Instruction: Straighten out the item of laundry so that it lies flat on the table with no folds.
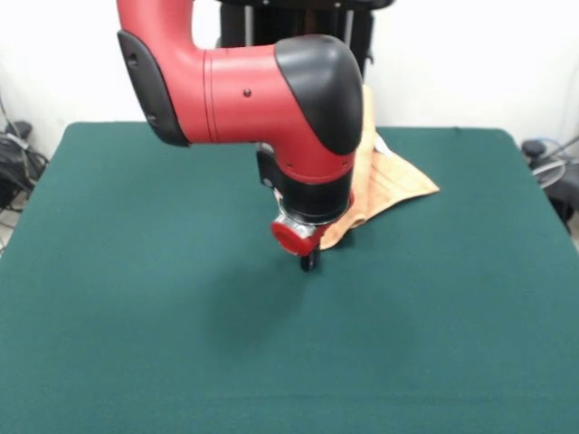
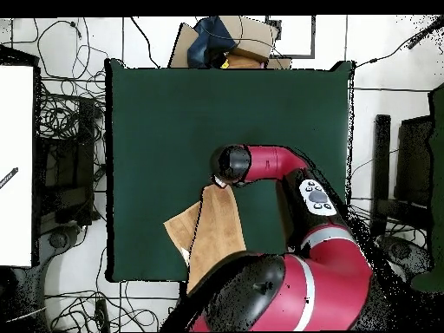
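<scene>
Orange-brown terry, your towel (image 1: 391,183) trails from the claw (image 1: 310,262) back toward the robot's base, folded into a long strip with one corner flapped out sideways. Your claw sits low over the green table (image 1: 136,298), near its middle, at the towel's forward end. It is closed, but you cannot tell from either view whether it is clamped on cloth.

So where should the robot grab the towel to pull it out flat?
Probably the towel's free corner lying flat on the table in the overhead view, approached from above. The rest is folded into a narrow strip running under the arm toward the tool, so that loose corner looks easiest to draw outward.
</scene>
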